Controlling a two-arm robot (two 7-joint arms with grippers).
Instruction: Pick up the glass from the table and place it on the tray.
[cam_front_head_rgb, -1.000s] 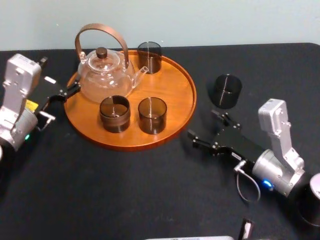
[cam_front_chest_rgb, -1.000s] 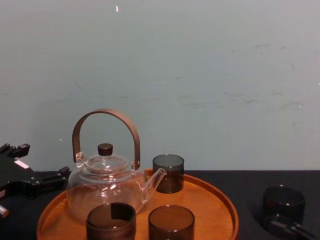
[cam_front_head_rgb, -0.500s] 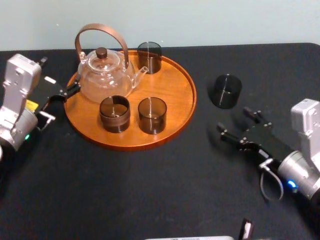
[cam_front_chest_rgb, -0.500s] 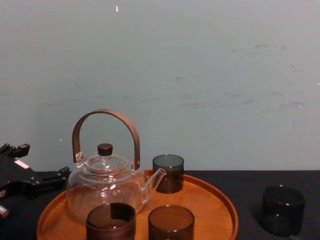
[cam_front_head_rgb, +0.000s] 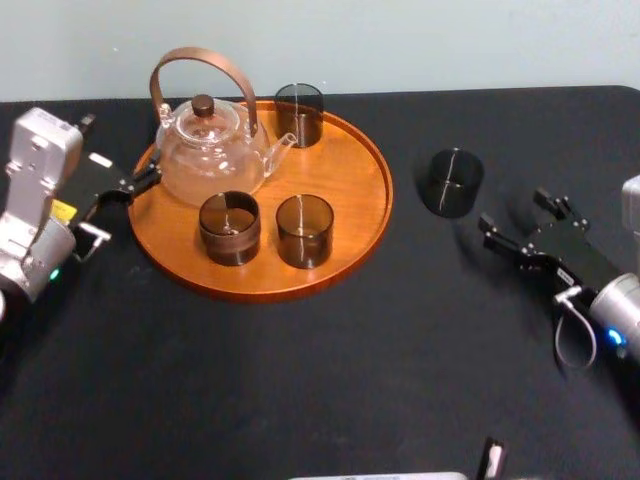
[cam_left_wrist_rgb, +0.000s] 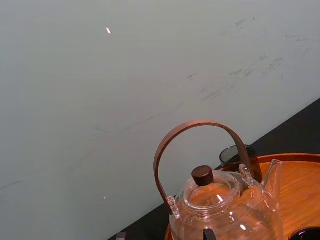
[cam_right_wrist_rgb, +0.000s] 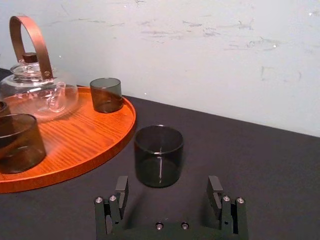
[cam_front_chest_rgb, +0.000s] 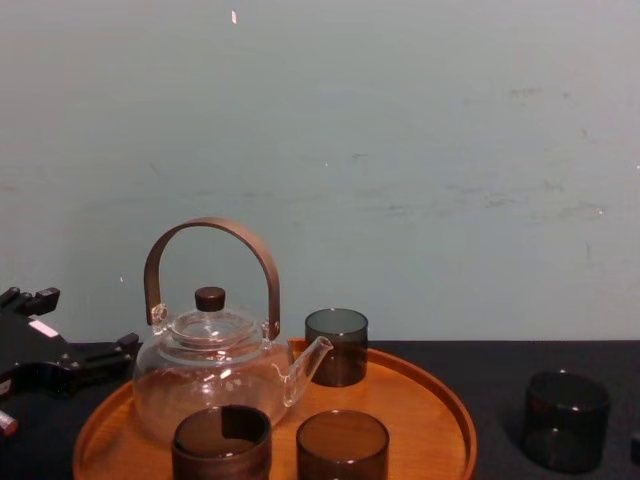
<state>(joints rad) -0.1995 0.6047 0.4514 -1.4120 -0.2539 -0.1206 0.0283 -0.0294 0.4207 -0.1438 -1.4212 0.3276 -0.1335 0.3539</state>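
The glass (cam_front_head_rgb: 452, 182), dark, smoky and cylindrical, stands upright on the black table (cam_front_head_rgb: 300, 380), to the right of the round orange-brown tray (cam_front_head_rgb: 345, 175). In the right wrist view the glass (cam_right_wrist_rgb: 158, 155) stands just ahead of my right gripper (cam_right_wrist_rgb: 168, 192), whose fingers are open and apart from it. From the head view my right gripper (cam_front_head_rgb: 515, 210) sits right of the glass and slightly nearer to me, holding nothing. From the chest the glass (cam_front_chest_rgb: 565, 420) stands right of the tray (cam_front_chest_rgb: 452, 425). My left gripper (cam_front_head_rgb: 122, 205) rests open at the tray's left edge.
On the tray stand a glass teapot (cam_front_head_rgb: 210, 150) with a brown handle and three dark glasses: one at the back (cam_front_head_rgb: 299, 113), two at the front (cam_front_head_rgb: 229, 226) (cam_front_head_rgb: 304, 229). Bare black table lies in front of the tray and around the lone glass.
My right gripper has swung rightward across the table, from the tray's lower right edge to a spot right of the glass. The left arm and the glass have stayed put.
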